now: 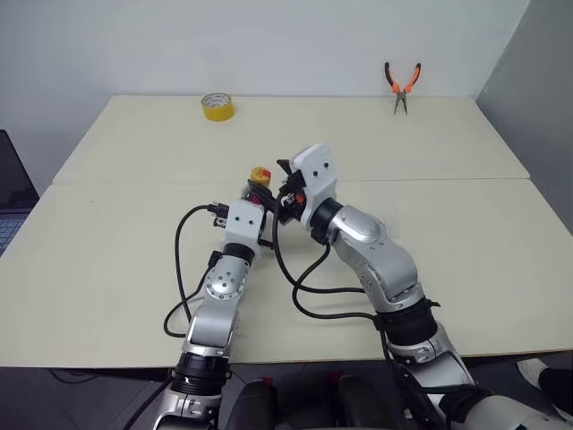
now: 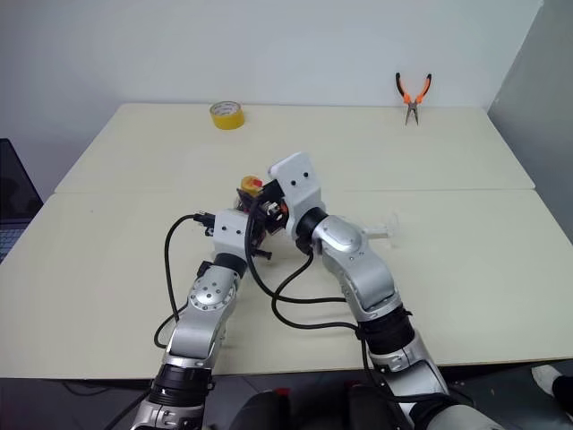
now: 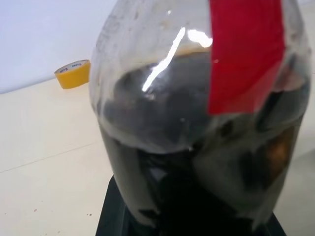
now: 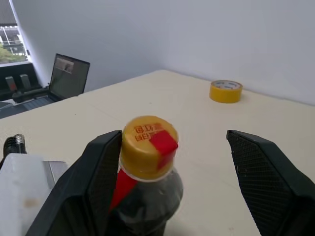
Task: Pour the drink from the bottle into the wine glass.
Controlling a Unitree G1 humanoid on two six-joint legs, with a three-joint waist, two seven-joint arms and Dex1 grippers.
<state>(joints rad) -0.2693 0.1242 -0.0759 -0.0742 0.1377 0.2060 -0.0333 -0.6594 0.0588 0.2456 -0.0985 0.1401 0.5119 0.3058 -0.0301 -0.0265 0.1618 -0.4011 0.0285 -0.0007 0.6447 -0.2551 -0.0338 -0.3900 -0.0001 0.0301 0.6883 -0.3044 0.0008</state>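
While my left gripper (image 1: 253, 199) stays out of it, pinched tight on the body of the upright bottle (image 3: 197, 123) above the table (image 1: 125, 224), the cap (image 4: 147, 145) decides the next move. My right gripper (image 4: 172, 162) has its 2 fingers spread wide: 1 finger (image 4: 101, 169) just beside the cap, the other well apart. The wine glass (image 2: 380, 228) lies beyond my right forearm.

Even, bright indoor light, soft shadows under my arms on the surface (image 1: 107, 269). White glare streak on the bottle (image 3: 197, 123) close to my left wrist camera, bottle soft and out of focus there. Daylight from a window (image 4: 12, 44) behind my right fingers (image 4: 266, 182), which look slightly blurred.
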